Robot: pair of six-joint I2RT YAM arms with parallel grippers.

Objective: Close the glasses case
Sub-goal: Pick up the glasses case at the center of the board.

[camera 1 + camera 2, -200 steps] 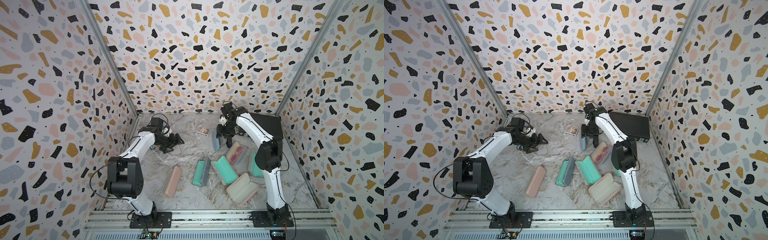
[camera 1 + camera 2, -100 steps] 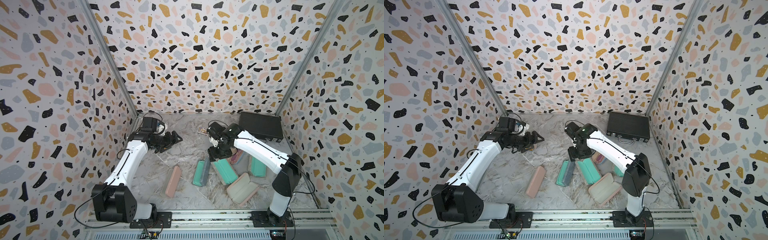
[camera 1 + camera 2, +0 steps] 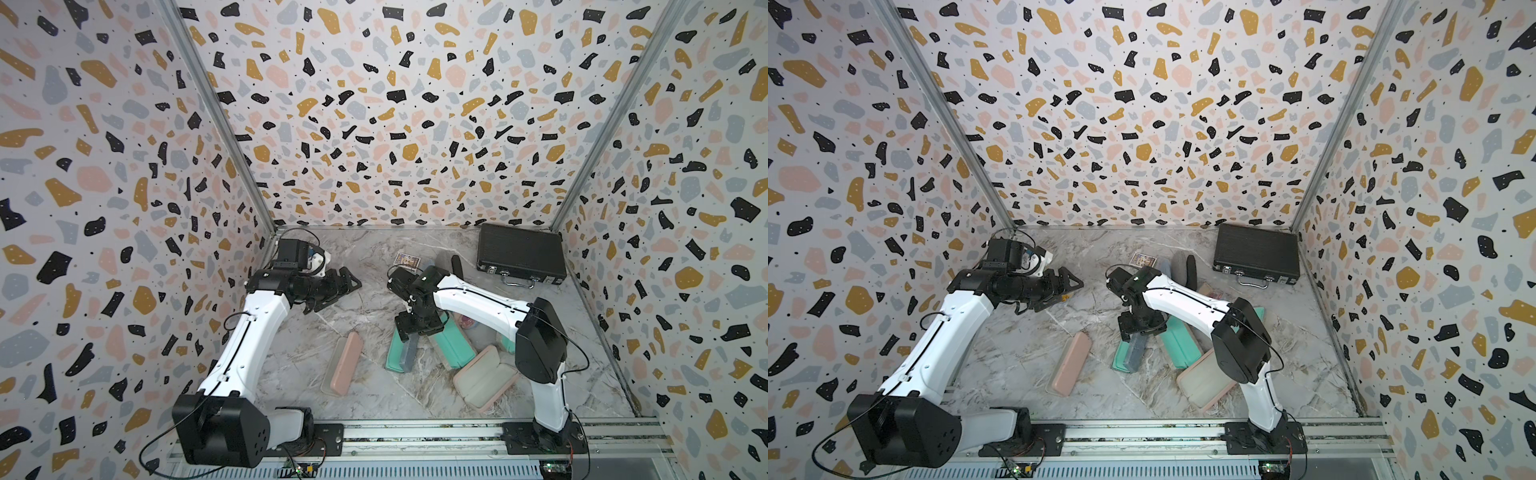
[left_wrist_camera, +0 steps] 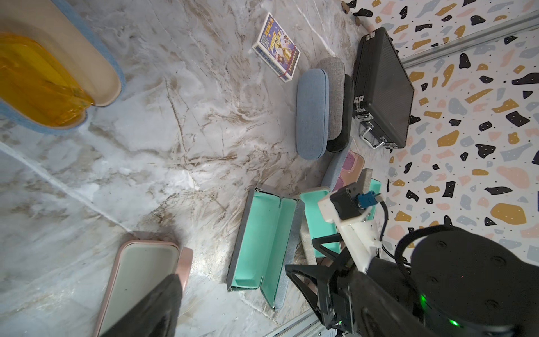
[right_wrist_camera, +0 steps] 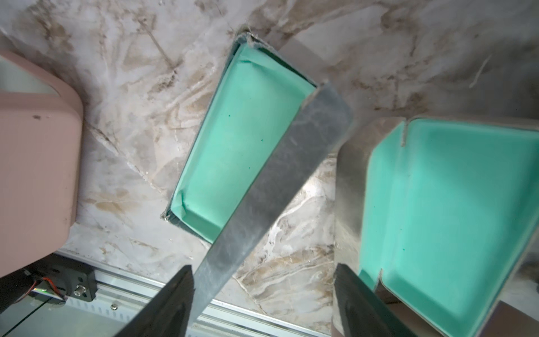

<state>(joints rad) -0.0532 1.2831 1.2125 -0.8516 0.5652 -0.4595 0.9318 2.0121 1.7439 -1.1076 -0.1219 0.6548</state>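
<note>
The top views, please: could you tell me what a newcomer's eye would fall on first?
The loud terrazzo walls catch the eye first, wrapping the marble floor on three sides. Next come the open mint-lined glasses cases mid-floor, where the right gripper, jaws open, hangs over a grey case with its lid partly raised. A black briefcase lies in the far right corner.

Left arm [image 3: 249, 332], right arm [image 3: 478, 300]: white shells, black joints [image 3: 540, 347], thin black cables [image 4: 386, 216]. Behind right claw [image 3: 417, 333]: white camera bracket [image 4: 353, 233], blue connector [image 4: 365, 201].
</note>
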